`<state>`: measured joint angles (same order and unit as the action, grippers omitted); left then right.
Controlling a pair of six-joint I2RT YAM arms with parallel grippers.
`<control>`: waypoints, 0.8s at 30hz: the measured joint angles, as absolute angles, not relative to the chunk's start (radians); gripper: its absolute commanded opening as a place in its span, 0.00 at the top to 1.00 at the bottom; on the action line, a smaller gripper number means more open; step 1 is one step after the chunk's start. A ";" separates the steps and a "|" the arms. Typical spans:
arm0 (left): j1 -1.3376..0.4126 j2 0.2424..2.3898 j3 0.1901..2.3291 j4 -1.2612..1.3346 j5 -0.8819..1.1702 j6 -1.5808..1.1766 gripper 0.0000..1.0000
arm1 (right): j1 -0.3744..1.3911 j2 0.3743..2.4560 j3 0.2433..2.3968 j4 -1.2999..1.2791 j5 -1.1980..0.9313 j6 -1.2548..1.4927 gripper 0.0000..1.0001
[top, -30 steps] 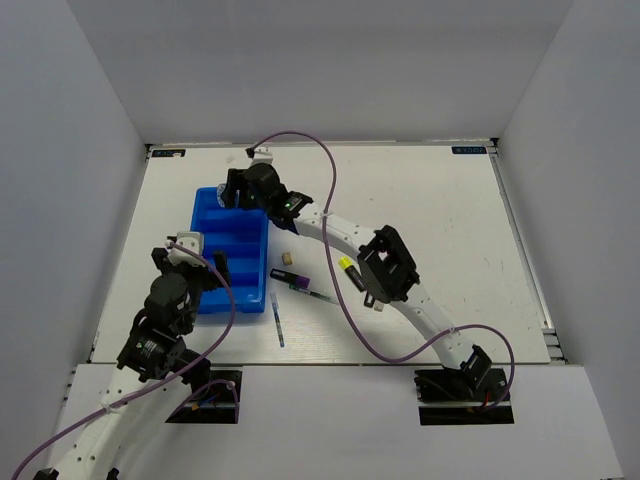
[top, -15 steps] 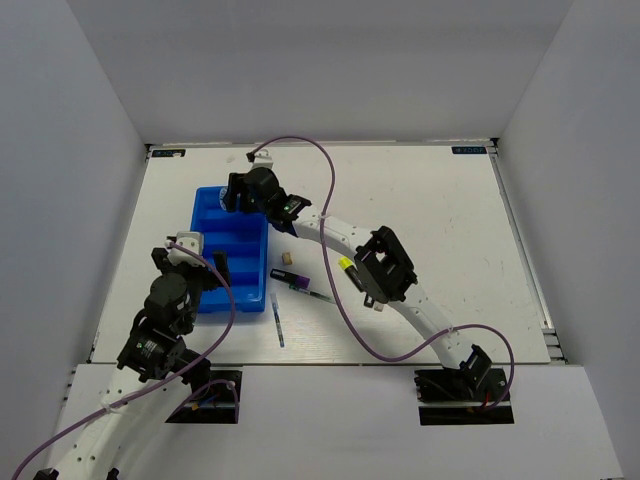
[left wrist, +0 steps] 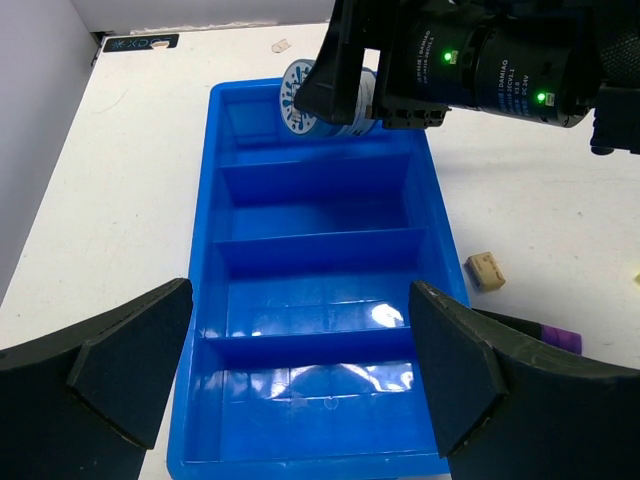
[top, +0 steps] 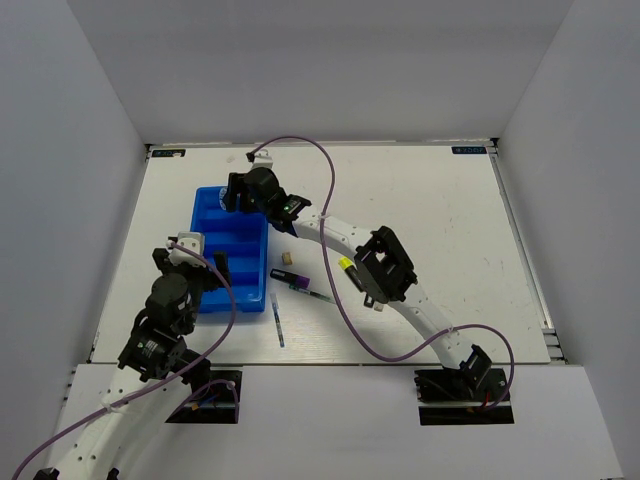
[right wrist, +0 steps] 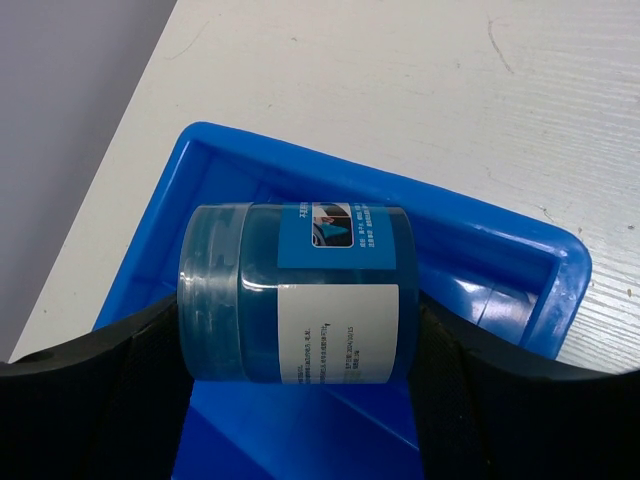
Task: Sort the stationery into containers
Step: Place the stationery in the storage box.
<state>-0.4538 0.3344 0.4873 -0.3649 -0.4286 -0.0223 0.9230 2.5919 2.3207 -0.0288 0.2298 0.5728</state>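
The right fingers [right wrist: 105, 400] gripped the blue-white pot [right wrist: 300, 290] on its side above the far compartment of the blue tray [left wrist: 320, 290]. The left fingers [left wrist: 120, 370] hung wide open at its near end. Released here, the pot might clip the far rim and roll onto the table [left wrist: 120, 150].

From above, the right arm [top: 330, 232] partly hides the small blue-white round pot [right wrist: 295, 292]. In the left wrist view a finger [left wrist: 480, 380] covers most of the purple-tipped black marker [left wrist: 560, 340].

top: I see whole table [top: 430, 200] from above | left wrist: close, along tray [left wrist: 318, 243] | right wrist: tight on tray's far end
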 measured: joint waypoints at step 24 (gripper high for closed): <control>-0.454 0.335 0.484 -0.362 -0.439 -0.018 0.00 | 0.923 2.585 2.321 0.035 0.202 0.533 0.87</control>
<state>-0.4538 0.3347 0.4843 -0.3618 -0.4393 -0.0181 0.9230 2.5851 2.3207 0.0353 0.2024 0.5331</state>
